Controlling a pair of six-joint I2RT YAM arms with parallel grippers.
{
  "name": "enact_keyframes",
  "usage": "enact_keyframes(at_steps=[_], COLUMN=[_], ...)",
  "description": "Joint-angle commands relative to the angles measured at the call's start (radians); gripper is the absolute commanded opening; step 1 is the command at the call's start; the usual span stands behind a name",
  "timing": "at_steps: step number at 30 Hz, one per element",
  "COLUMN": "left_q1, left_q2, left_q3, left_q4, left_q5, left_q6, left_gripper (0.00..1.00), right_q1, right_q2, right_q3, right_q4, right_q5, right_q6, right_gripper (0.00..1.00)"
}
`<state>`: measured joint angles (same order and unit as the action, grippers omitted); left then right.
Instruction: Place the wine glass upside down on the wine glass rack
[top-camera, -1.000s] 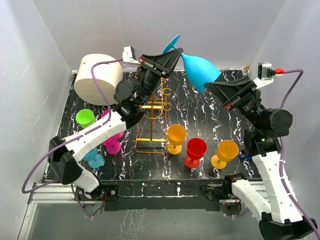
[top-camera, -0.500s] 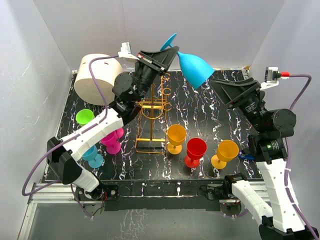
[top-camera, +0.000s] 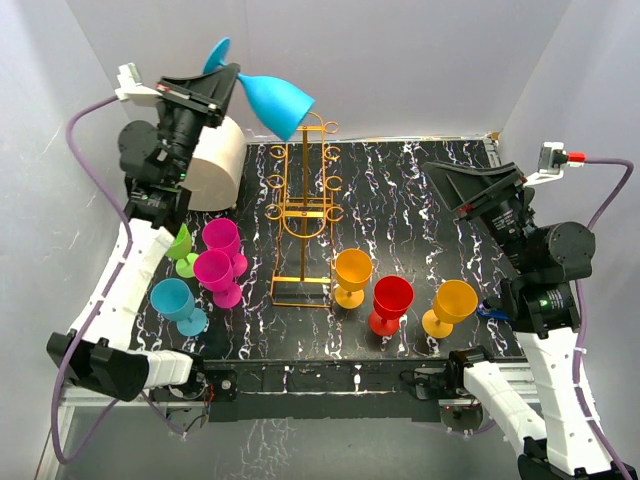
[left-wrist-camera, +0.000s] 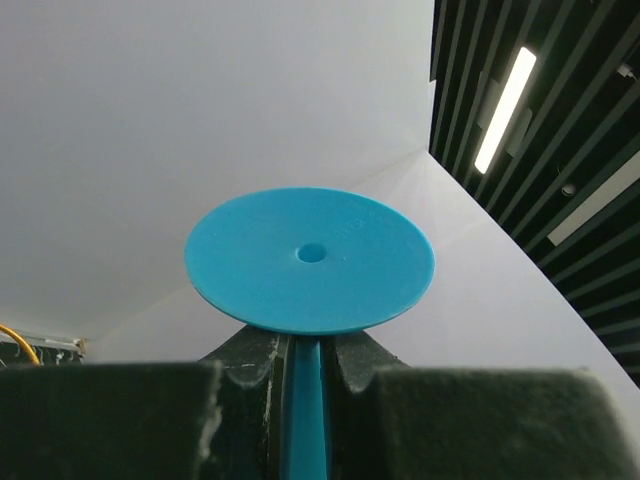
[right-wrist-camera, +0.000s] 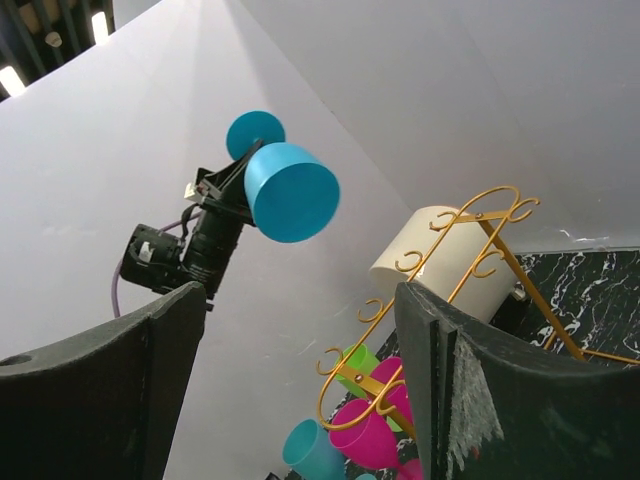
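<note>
Pinching the blue wine glass (top-camera: 275, 100) by its stem with the left fingers (left-wrist-camera: 250, 365), pressed close on either side just under the round foot. Holding it high and on its side, foot up and to the left, bowl mouth down and to the right, above the cream cylinder (top-camera: 215, 165) and beside the looped top of the wine glass rack (top-camera: 300, 212). Clear of the rack's wires, going by the right wrist view, with open air between bowl and top loop. Keeping the right fingers (right-wrist-camera: 80, 400) spread wide and gripping nothing, well to the right of the rack and apart from the glass.

Cannot make out the stem from above, buried between the left fingers. From the left wrist, only the foot and a sliver of stem; bowl hidden behind the foot. Rack base cut off in the right wrist view. Green cup (top-camera: 183, 245) half covered by the left arm, next to the magenta cups (top-camera: 220, 240) and a teal cup (top-camera: 175, 300). Orange cup (top-camera: 352, 272), red cup (top-camera: 390, 300) and yellow cup (top-camera: 452, 302) in a row right of the rack base on the black marbled surface (top-camera: 400, 210).

Against a second ago: no longer gripped from both sides right of the rack top. Let go by the right fingers, then swung left across the rack top by the left arm
</note>
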<state>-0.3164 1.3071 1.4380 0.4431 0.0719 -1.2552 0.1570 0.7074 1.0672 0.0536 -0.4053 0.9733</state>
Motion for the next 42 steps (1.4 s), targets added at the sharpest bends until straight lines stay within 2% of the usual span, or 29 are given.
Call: enact_keyframes(at_steps=[1,5,7,12,15,18,22,27,32,37,42], left_q1=[0.114,0.213,0.244,0.252,0.252,0.252,0.252,0.252,0.252,0.252,0.245], left_q2=[-0.08,-0.106,-0.126,-0.165,-0.187,-0.204,-0.216,-0.218,-0.193,-0.11,-0.017], left_q3=[-0.005,0.02,0.029,0.062,0.039,-0.022,-0.117,-0.243,-0.333,-0.295,-0.278], left_q4=[-0.052,-0.177,-0.277,-0.482,-0.507,-0.468,-0.332,-0.156,-0.048,-0.045,0.058], left_q5=[0.154,0.205,0.194,0.053,-0.019,-0.017,0.115,0.325,0.381,0.416,0.515], left_q6=[-0.022,0.082,0.189,0.47,0.601,0.701,0.807,0.86,0.915,0.967,1.002], left_gripper=[0.0,0.0,0.0,0.0,0.0,0.0,0.0,0.0,0.0,0.0,0.0], right_q1=[-0.001,-0.001,-0.002,-0.001,-0.001,-0.001,-0.001,-0.001,-0.001,-0.001,-0.001], right_q2=[-0.003,-0.007,-0.008,-0.011,-0.011,-0.01,-0.028,-0.059,-0.088,-0.093,-0.119], right_q3=[0.023,0.022,0.022,0.021,0.019,0.016,-0.006,-0.076,-0.108,-0.105,-0.136], right_q4=[0.005,-0.009,-0.023,-0.049,-0.052,-0.053,-0.052,-0.046,-0.119,-0.265,-0.312], right_q5=[0.023,0.029,0.033,0.047,0.044,0.041,0.043,0.042,0.076,0.076,0.098], right_q6=[-0.017,-0.025,-0.033,-0.053,-0.061,-0.067,-0.082,-0.085,-0.113,-0.158,-0.193], right_gripper=[0.73,0.73,0.73,0.73,0.73,0.73,0.74,0.74,0.74,0.74,0.73])
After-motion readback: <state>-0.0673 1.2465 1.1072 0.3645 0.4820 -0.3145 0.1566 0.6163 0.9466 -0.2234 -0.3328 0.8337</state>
